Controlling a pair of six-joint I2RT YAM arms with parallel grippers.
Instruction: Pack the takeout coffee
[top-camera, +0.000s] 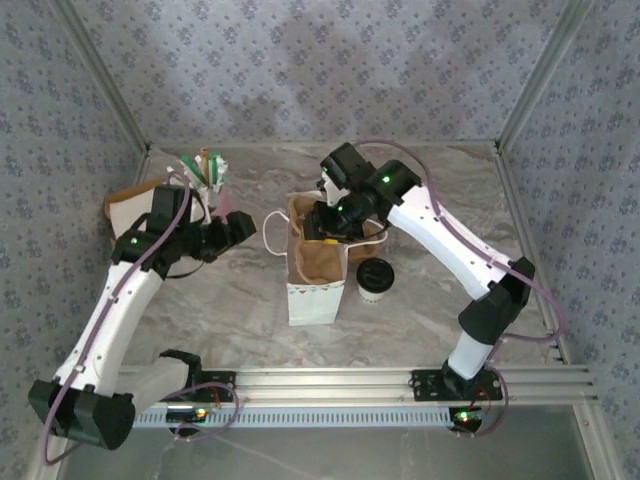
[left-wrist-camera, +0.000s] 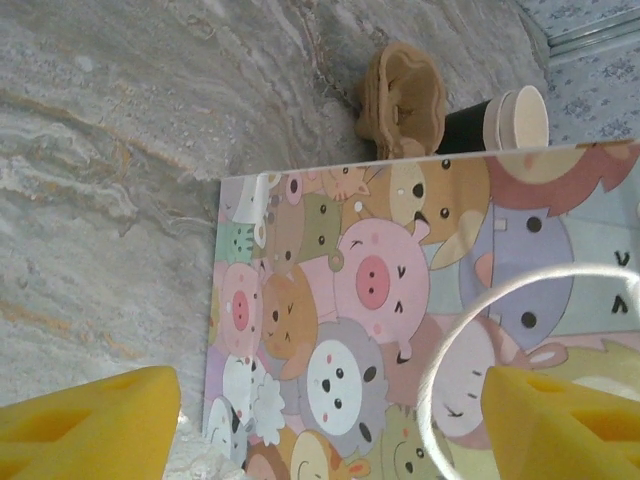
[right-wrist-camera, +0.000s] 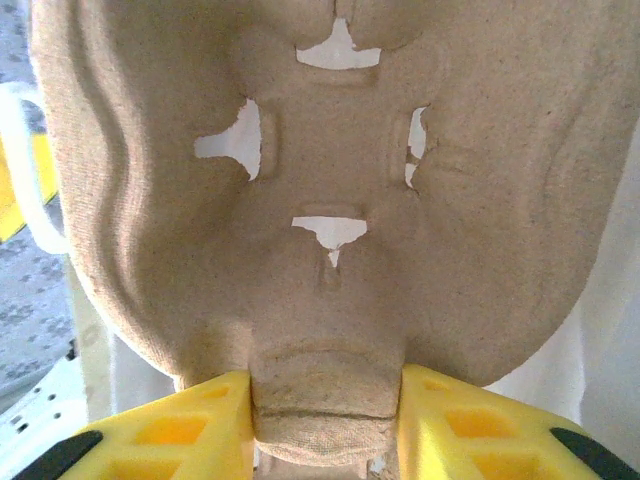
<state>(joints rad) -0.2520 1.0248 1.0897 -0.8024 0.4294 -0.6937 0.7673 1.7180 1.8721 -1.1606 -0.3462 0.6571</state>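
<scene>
The takeout coffee (top-camera: 375, 277), a small white cup with a dark band and black lid, stands on the table right of the white bag (top-camera: 313, 295). In the left wrist view the coffee (left-wrist-camera: 495, 122) shows beyond the bag's cartoon-printed side (left-wrist-camera: 400, 300). My right gripper (top-camera: 325, 225) hangs over the bag's open mouth, shut on a tab of the brown pulp cup carrier (right-wrist-camera: 330, 180). The carrier (top-camera: 366, 238) sits within the bag's mouth. My left gripper (left-wrist-camera: 330, 430) is open, empty, beside the bag's white handle loop (left-wrist-camera: 470, 320).
A pink cup of sticks (top-camera: 210, 170) stands at the back left behind my left arm. Something flat and brown (top-camera: 125, 205) lies at the far left by the wall. Metal frame rails (top-camera: 400, 380) border the near edge.
</scene>
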